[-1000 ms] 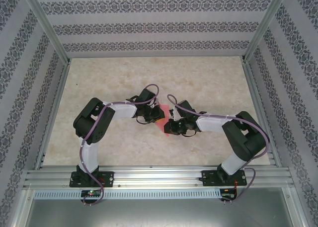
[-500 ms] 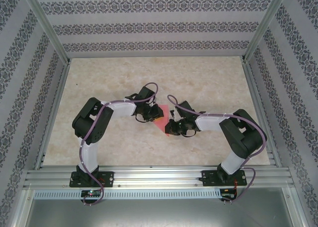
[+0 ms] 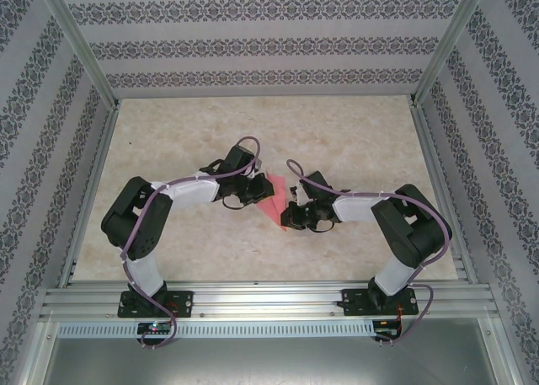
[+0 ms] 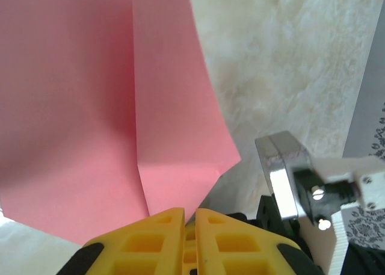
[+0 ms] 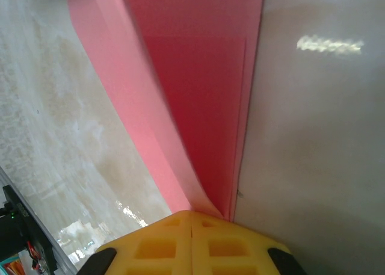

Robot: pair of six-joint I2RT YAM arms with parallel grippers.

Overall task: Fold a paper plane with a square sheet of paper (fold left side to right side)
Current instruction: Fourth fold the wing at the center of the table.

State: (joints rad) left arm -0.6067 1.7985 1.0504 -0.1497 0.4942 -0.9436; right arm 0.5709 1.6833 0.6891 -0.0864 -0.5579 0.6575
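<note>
You look mid-fold: your left end effector [image 4: 190, 212] and right end effector [image 5: 191, 215] each pinch the square sheet of paper [image 3: 272, 202]. Next, lay its left edge squarely onto the right.

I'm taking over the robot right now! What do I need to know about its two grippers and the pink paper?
Left gripper: shut on the thin salmon-pink paper sheet, near a crease.
Right gripper: shut on the same sheet, where layers stack.
Paper: mid beige marbled table, between both grippers, curving up off the surface.
Done: at least one fold is creased.
Left: the remaining folds; no pointed plane shape yet.
</note>
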